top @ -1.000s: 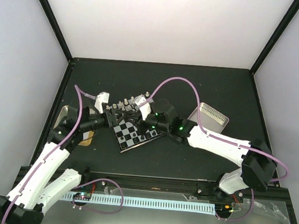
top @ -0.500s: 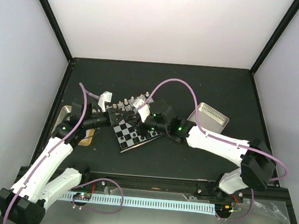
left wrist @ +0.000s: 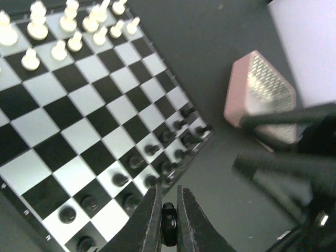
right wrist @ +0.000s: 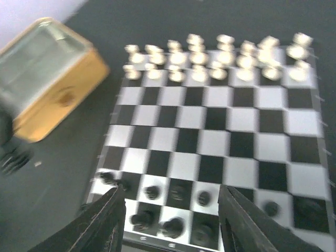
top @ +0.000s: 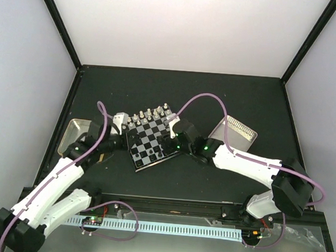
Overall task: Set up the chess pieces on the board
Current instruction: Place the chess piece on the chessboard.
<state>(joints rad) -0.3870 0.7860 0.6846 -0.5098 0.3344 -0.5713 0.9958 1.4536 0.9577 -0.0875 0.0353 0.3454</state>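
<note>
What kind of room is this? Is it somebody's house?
Probably a robot test booth, not a home: plain white walls box in a black table, two robot arms are bolted at its near edge, and a small chessboard lies on it.

Matte black tabletop [top: 228, 95] boxed in by pale walls [top: 180, 29]. Near the left edge, a tan-rimmed metal tray [top: 72, 130], shiny inside. Off to the right, a pink-rimmed metal tray [top: 237, 129] with a dimpled silver floor, well apart from the first.
</note>
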